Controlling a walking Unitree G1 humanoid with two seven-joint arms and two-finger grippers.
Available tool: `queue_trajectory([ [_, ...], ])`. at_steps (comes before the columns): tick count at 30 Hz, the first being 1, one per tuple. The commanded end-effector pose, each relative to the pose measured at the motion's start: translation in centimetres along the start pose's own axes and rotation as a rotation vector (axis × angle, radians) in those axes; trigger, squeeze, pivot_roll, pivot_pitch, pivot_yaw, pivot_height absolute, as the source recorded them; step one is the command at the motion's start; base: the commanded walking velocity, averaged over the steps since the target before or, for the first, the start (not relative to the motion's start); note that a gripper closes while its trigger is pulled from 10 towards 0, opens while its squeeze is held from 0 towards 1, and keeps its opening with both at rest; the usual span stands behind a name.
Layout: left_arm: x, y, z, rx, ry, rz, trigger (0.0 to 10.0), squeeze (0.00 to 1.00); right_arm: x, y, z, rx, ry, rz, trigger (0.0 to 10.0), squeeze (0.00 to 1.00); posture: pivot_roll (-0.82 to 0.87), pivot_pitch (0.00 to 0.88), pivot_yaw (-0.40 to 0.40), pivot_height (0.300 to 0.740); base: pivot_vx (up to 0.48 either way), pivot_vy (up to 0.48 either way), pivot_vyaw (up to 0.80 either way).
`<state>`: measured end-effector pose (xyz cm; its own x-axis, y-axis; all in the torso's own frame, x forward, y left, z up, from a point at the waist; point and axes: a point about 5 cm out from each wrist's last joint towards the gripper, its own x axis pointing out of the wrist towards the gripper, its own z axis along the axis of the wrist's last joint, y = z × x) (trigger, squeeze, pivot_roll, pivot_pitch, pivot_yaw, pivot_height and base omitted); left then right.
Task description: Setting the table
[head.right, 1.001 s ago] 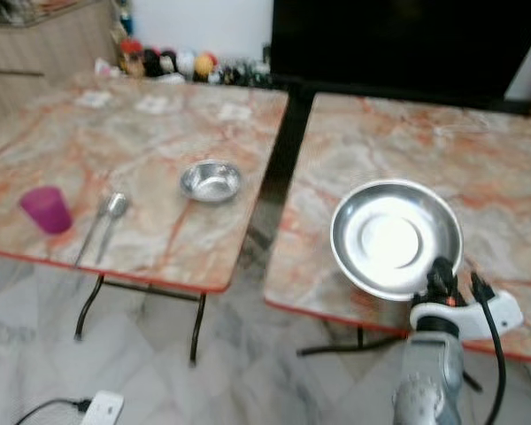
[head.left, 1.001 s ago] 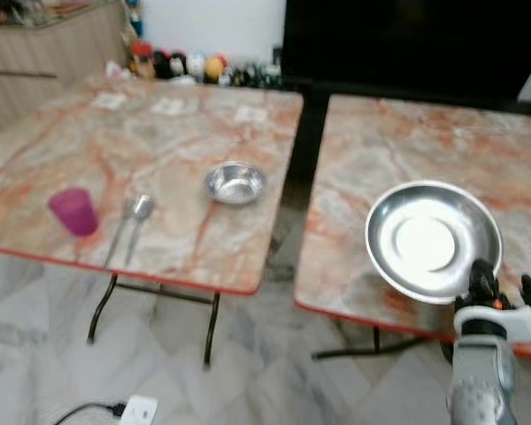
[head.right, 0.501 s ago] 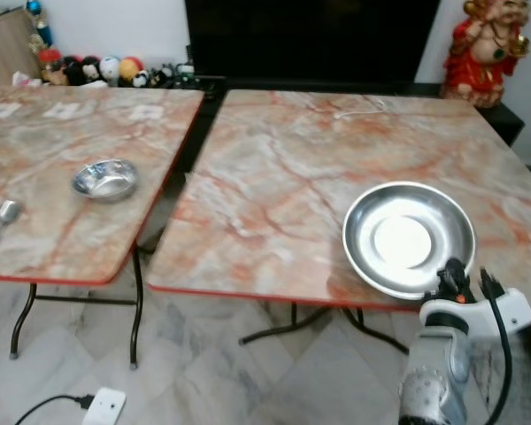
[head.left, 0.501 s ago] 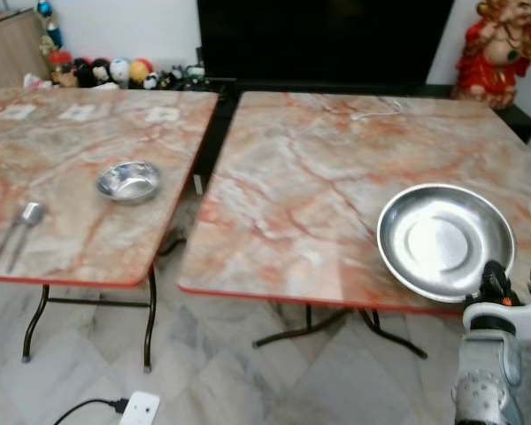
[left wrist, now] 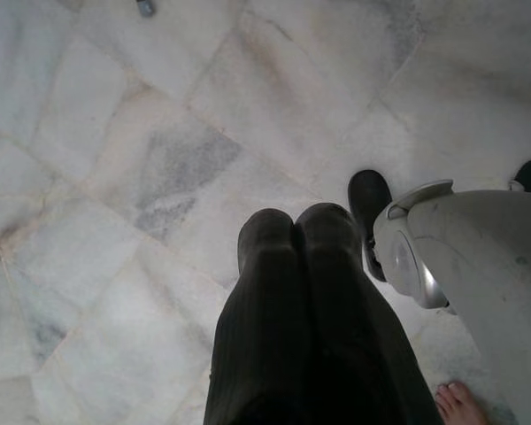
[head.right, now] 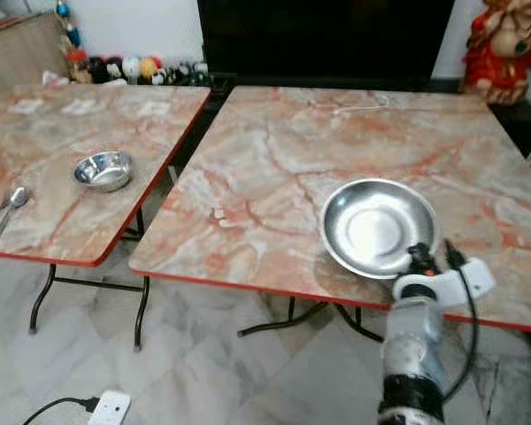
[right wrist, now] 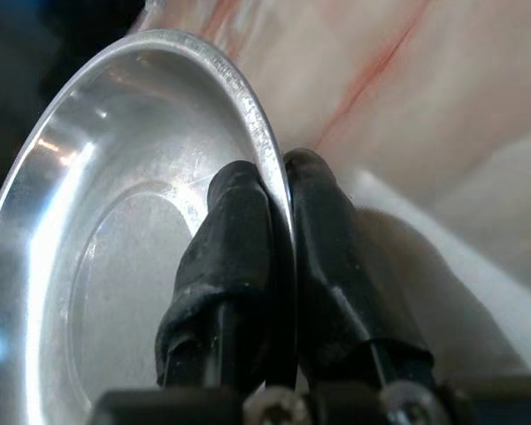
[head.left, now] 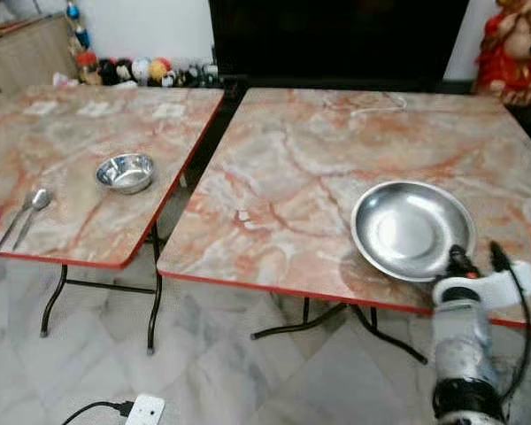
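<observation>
While my right gripper [right wrist: 279, 199] pinches the steel plate [head.left: 407, 226] by its near rim, the marble table [head.left: 292, 168] lies beneath. I can read no lettering. My left gripper [left wrist: 298, 232] hangs closed over the floor [left wrist: 115, 177].

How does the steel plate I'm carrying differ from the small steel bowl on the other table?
The plate is wide and shallow with a flat centre; the bowl is much smaller across and deeper. The plate is pinched at its rim by the right gripper over the right table; the bowl sits free on the left table, near the spoons. Both are shiny bare steel and empty.
</observation>
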<state>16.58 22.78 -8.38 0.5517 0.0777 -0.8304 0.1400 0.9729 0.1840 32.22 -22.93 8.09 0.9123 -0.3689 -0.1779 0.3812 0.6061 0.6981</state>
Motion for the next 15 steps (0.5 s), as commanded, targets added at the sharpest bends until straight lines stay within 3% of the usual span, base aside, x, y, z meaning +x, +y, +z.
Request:
queue_trajectory([
  [1, -0.1, 0.5, -0.1, 0.001, 0.013, 0.013, 10.0, 0.0, 0.3, 0.8, -0.1, -0.027, -0.012, 0.009, 10.0, 0.0, 0.06, 0.0, 0.019, 0.74, 0.0, 0.0, 0.0],
  [4, -0.1, 0.5, -0.1, -0.002, 0.011, 0.015, 10.0, 0.0, 0.5, 0.4, 0.1, -0.07, -0.037, -0.094, 10.0, 0.0, 0.07, 0.0, 0.017, 0.74, 0.0, 0.0, 0.0],
  [15, -0.1, 0.5, -0.2, -0.004, 0.014, 0.013, 10.0, 0.0, 0.1, -1.8, 1.0, -0.114, -0.102, -0.199, 10.0, 0.0, 0.06, 0.0, 0.016, 0.74, 0.0, 0.0, 0.0],
])
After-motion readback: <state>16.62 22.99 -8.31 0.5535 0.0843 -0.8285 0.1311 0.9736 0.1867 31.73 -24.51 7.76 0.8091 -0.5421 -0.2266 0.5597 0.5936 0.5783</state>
